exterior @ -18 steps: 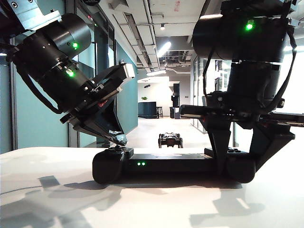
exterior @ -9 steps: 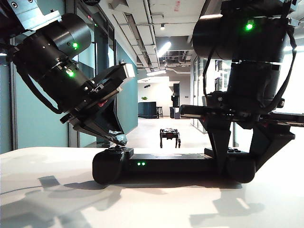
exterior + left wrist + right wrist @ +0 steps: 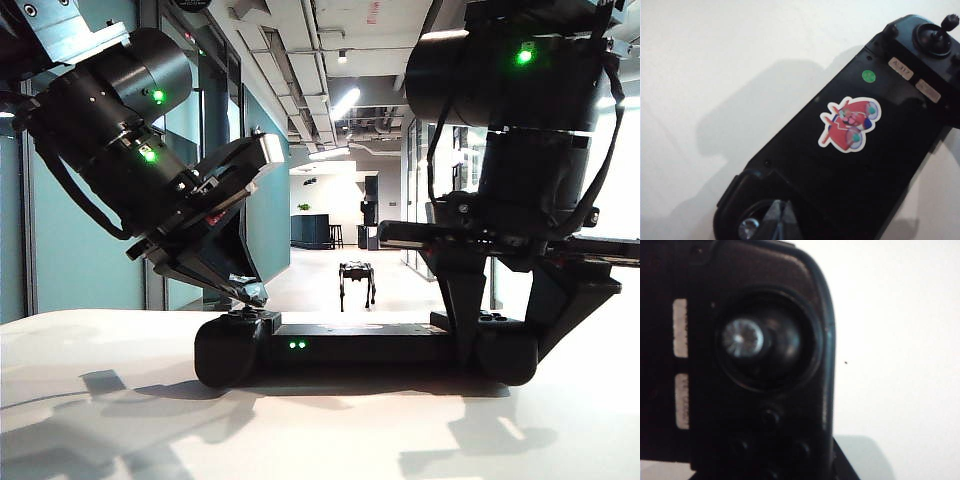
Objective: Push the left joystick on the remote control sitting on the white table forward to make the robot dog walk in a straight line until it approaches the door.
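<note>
On the white table [image 3: 100,420] the remote control [image 3: 360,345], right gripper [image 3: 505,325] straddling its end, grip unclear, left gripper [image 3: 255,293] tip over the half-hidden left joystick [image 3: 748,228], opening unreadable, robot dog [image 3: 356,280] small, distant.

remote control [image 3: 365,345] on counter [image 3: 300,430], lying crosswise | left claw [image 3: 255,297] tip at left joystick [image 3: 243,312], left end | right claw [image 3: 505,345] straddling right end | robot dog [image 3: 356,280] on floor behind, well apart

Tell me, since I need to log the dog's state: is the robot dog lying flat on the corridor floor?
No. In the exterior view the robot dog stands upright on its thin legs, body raised off the corridor floor beyond the remote control.
</note>
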